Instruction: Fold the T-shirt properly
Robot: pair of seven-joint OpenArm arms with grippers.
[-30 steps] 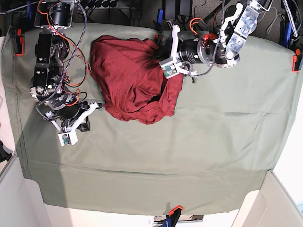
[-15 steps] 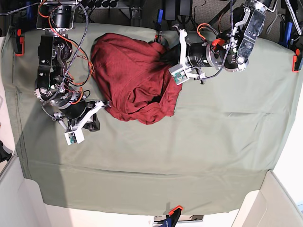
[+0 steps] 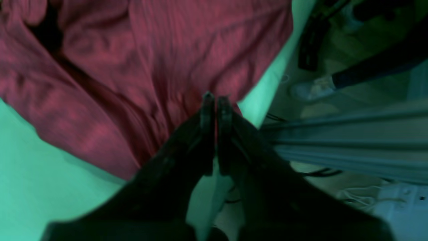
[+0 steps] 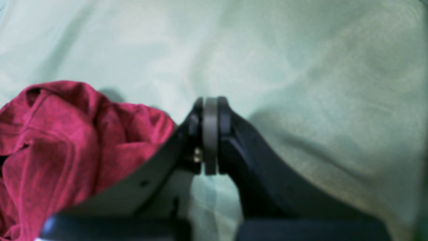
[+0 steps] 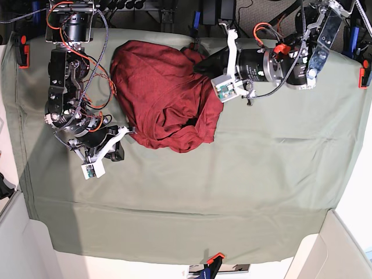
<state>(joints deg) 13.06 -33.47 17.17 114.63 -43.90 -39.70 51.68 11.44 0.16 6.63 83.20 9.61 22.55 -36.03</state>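
The dark red T-shirt (image 5: 163, 96) lies crumpled in a heap on the far left-centre of the green table cloth (image 5: 232, 186). My left gripper (image 5: 197, 65) is at the shirt's upper right corner, close to the table's far edge. In the left wrist view its jaws (image 3: 215, 100) are shut on the T-shirt (image 3: 140, 60), with a red sliver showing between them. My right gripper (image 5: 131, 130) sits low beside the heap's lower left edge. In the right wrist view it (image 4: 210, 100) is shut with nothing in it, and the T-shirt (image 4: 67, 140) lies to its left.
Orange clamps (image 5: 215, 257) pin the cloth at the near edge, and others (image 5: 23, 47) (image 5: 365, 72) hold the sides. Pale bins stand at the near left corner (image 5: 17, 244) and near right corner (image 5: 340, 250). Beyond the table's far edge, floor and cables (image 3: 334, 100) show.
The left arm has drawn back to the right along the far edge, its fingers still at the shirt's upper right corner. The right gripper has edged closer to the heap's lower left edge.
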